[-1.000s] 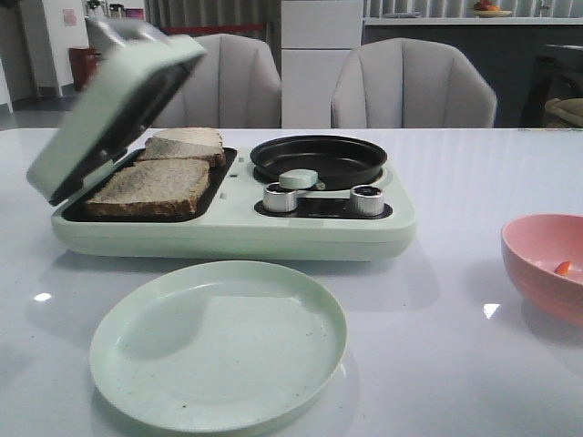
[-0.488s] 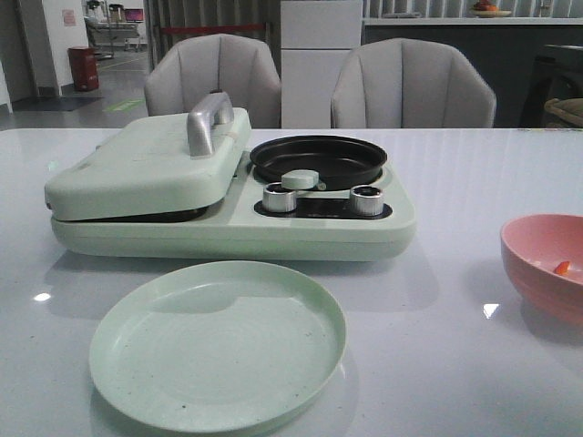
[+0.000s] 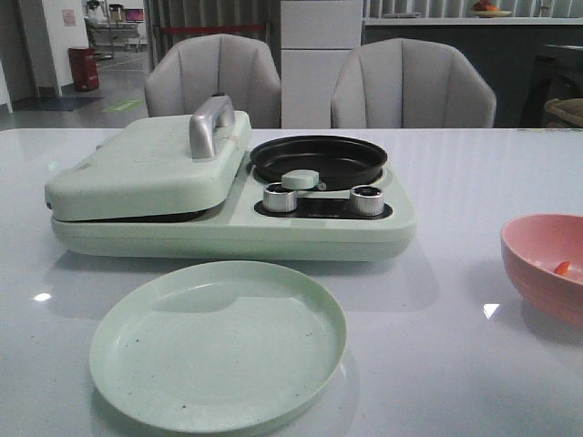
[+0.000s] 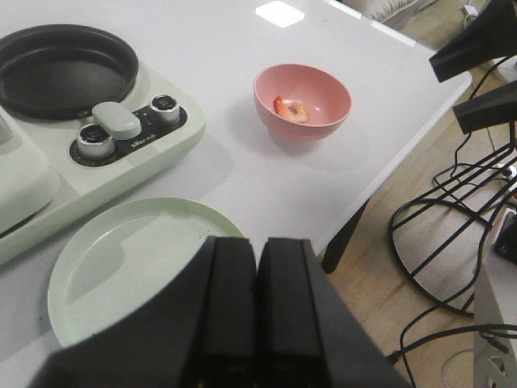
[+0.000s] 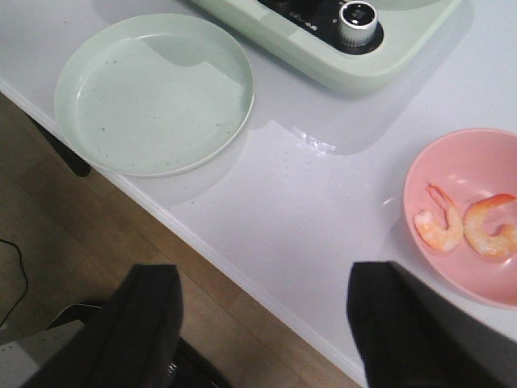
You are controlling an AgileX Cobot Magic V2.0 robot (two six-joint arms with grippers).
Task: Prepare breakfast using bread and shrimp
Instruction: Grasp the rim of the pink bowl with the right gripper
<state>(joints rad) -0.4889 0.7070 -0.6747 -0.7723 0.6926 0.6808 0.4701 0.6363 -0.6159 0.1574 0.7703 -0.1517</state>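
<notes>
Breakfast maker (image 3: 228, 196) with sandwich-press lid (image 3: 150, 164) lowered; both grippers clear of the table (image 3: 437, 309).

The lid lies down over the left grill half with its silver handle (image 3: 209, 123) on top; the bread is not visible in any view. To the right of the lid sits the black round pan (image 3: 319, 159), with two silver knobs (image 3: 281, 197) in front of it. An empty pale green plate (image 3: 219, 341) rests on the table just in front of the appliance. Two orange-pink shrimp (image 5: 464, 228) lie side by side in the pink bowl (image 5: 464, 162) near the table's right edge, well apart from the appliance. The left gripper (image 4: 257, 323) has its fingers pressed together, holding nothing. The right gripper (image 5: 266, 323) has its fingers spread wide apart, holding nothing.
</notes>
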